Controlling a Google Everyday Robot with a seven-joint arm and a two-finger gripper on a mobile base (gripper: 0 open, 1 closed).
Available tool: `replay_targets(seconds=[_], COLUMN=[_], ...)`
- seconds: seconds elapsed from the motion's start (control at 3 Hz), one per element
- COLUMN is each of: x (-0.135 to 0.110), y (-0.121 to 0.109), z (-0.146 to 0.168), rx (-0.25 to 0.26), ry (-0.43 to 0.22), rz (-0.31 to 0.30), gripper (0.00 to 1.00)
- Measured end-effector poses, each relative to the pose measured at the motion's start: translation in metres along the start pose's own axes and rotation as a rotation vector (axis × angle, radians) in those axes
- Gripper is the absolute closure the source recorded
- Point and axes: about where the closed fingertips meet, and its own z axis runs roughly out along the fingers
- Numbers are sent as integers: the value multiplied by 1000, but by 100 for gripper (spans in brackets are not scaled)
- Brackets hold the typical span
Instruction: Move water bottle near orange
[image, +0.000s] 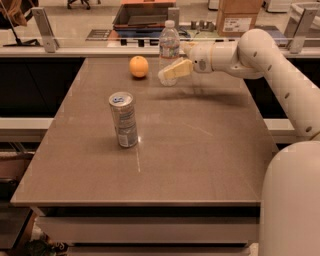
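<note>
The water bottle (169, 45), clear with a white cap and a label band, stands upright at the far side of the table. The orange (139, 66) lies on the table just left of it, a small gap between them. My gripper (172, 71) reaches in from the right and is open at the bottle's lower part. One yellowish finger (176, 69) shows in front of the bottle and the other behind it.
A silver drink can (123, 119) stands upright left of the middle of the brown table (200, 150). My white arm (270, 65) stretches over the table's far right. A counter with a tray and boxes runs behind the table.
</note>
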Motion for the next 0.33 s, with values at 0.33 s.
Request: replay_targets(seconds=[0.33], x=[0], y=[0], z=[0], rx=[0], ry=[0], rz=[0], gripper=[0])
